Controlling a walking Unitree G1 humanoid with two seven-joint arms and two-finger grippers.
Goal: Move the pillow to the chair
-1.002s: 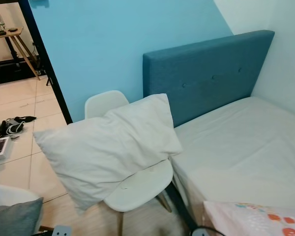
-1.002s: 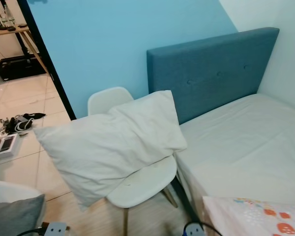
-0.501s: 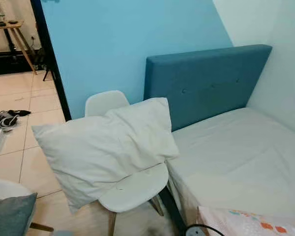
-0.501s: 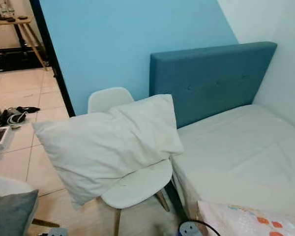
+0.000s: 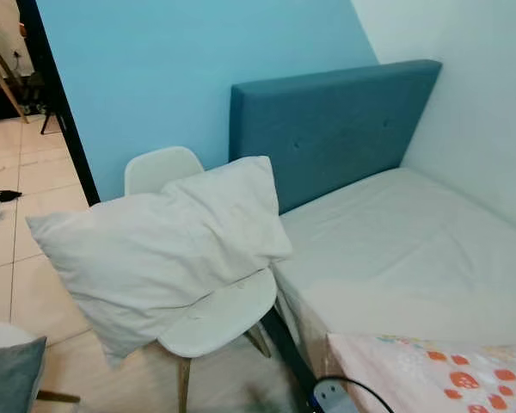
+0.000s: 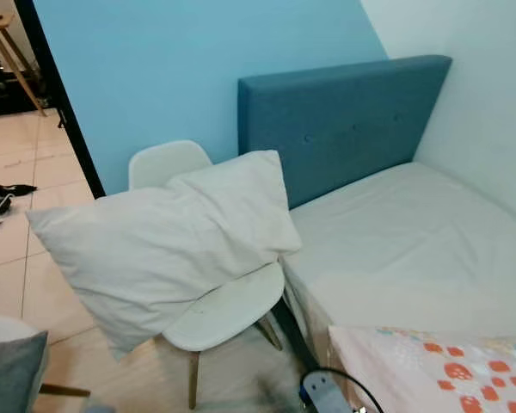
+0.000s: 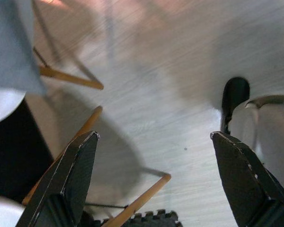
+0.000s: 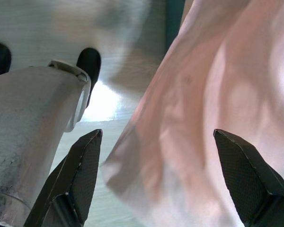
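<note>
In the left-centre of the head views, the white pillow (image 5: pixel 159 249) lies on the white chair (image 5: pixel 215 310), leaning against its backrest, one corner hanging off the seat toward the lower left, the opposite corner touching the edge of the bed (image 5: pixel 396 258). Chair has pale wooden legs and stands on light wood floor (image 6: pixel 232 387), just beside the bed. Bed has a white sheet and a teal padded headboard (image 5: pixel 327 125) against a blue wall (image 5: pixel 181 69). White wall on the right side of the frame.

Lower right: pillow with orange-red floral print (image 6: pixel 430 370) over the bed corner, with a black cable and a blue-grey part of the robot's right arm just below its left edge. Lower left corner: grey cushion (image 6: pixel 13 374) on another white seat. Upper left: black door frame (image 6: pixel 60 99), tiled floor beyond it, a tangle of dark cables (image 6: pixel 0 202) on the tiles.

Left wrist view: left gripper (image 7: pixel 154 156) open, fingers wide apart, nothing between them, pointing down at wood floor and wooden chair legs; blurred.

Right wrist view: right gripper (image 8: pixel 156 163) open, fingers spread, holding nothing, over a pinkish pillow (image 8: pixel 203 104) and the robot's silver leg (image 8: pixel 33 132) with a black foot.
</note>
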